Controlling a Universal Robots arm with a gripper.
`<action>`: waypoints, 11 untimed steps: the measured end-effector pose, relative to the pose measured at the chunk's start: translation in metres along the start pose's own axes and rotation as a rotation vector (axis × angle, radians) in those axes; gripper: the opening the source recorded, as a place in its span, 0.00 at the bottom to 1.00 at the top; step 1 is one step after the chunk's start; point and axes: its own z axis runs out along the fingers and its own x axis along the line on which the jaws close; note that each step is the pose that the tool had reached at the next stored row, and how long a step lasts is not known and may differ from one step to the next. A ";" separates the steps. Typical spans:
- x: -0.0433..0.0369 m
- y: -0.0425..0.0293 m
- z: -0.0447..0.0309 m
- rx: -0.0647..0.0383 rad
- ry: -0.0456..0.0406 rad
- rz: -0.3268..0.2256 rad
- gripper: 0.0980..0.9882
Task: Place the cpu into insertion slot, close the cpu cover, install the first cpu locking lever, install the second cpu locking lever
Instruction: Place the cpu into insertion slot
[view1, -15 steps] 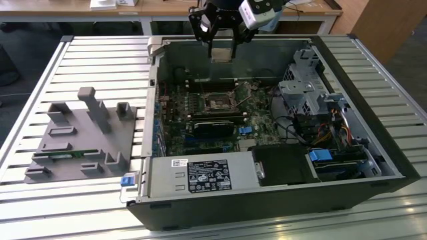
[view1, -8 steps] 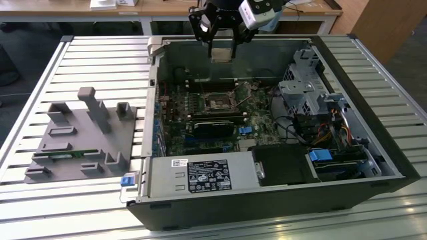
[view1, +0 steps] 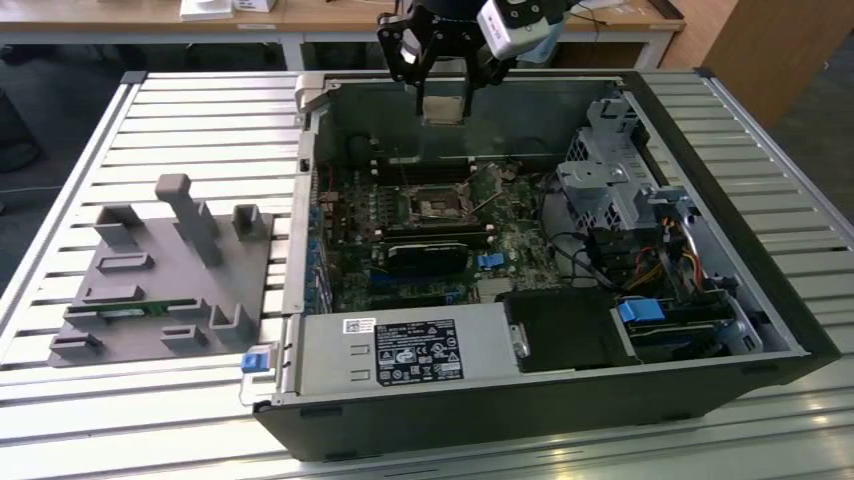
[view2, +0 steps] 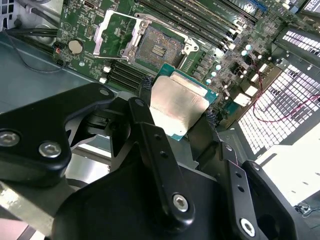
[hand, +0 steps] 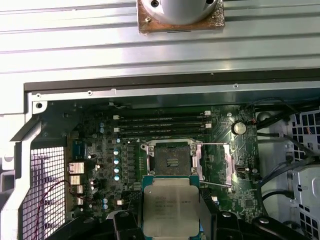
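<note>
Gripper (view2: 178, 101) is pinching the flat silver-grey square cpu (view2: 176, 111) by opposite edges above the black recessed insertion slot (view2: 157, 47); probably light, stiff, fragile.

bright daylight, soft glare on the cpu (view2: 177, 107), case (view1: 534, 410) interior shadowed.

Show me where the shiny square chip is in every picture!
Exterior view: the cpu hangs in the hand, above the case.
Second wrist view: the cpu, gripped in the hand.
First wrist view: the cpu, beside the insertion slot.
Shared landmark: the insertion slot.
</note>
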 end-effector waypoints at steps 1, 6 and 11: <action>0.0000 0.0000 0.0000 0.000 -0.0001 0.001 0.50; 0.0000 0.0000 0.0000 0.000 -0.0003 0.003 0.50; 0.0000 0.0000 0.0000 0.000 -0.0005 0.006 0.50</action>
